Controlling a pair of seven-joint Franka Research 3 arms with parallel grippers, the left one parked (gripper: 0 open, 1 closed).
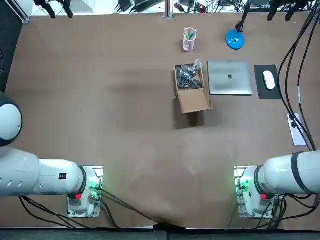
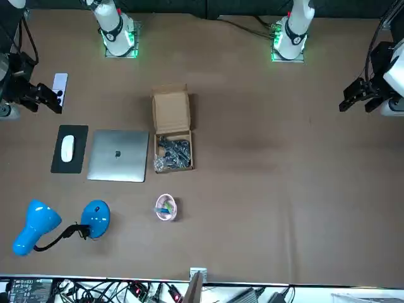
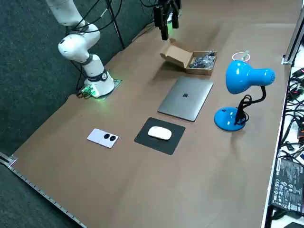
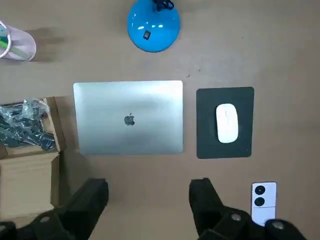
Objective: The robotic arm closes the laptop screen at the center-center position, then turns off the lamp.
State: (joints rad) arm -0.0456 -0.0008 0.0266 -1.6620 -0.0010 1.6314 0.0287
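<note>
A broad brown table (image 1: 100,100) fills every view, with loose cables along its far edge. Nearest the working arm's base, by the table's right edge, lies a small white flat handset with two dark round spots (image 1: 296,129). The right gripper (image 4: 149,187) hangs well above the table on the robot's side of the laptop, looking straight down. Its jaws stand wide apart and hold nothing.

Further out is a row of things. A black rectangular mouse pad (image 1: 260,87) carries a white oval mouse (image 1: 269,80). Just beside it, on the left, is the silver laptop (image 1: 229,77). Its lid is already flat down on its base, logo upward, in the right half of the table rather than at dead centre. To its left is an open brown cardboard box (image 1: 191,90) with a crumpled dark bag inside.

Beyond the row, near the far edge, stands the blue desk lamp (image 1: 234,39). Its round base sits just beyond the laptop, and its head (image 3: 242,76) rises on a bent black neck. To its left is a pale pink cup with pens (image 1: 189,40).

The closing step looks done, so the lamp step is in hand. I cannot tell whether the bulb is lit. The wrist view shows a small dark mark (image 4: 146,35) on the base that is probably the switch. The next move would carry the gripper over the laptop to the base. It should come down clear of the neck and press that spot with one fingertip.
</note>
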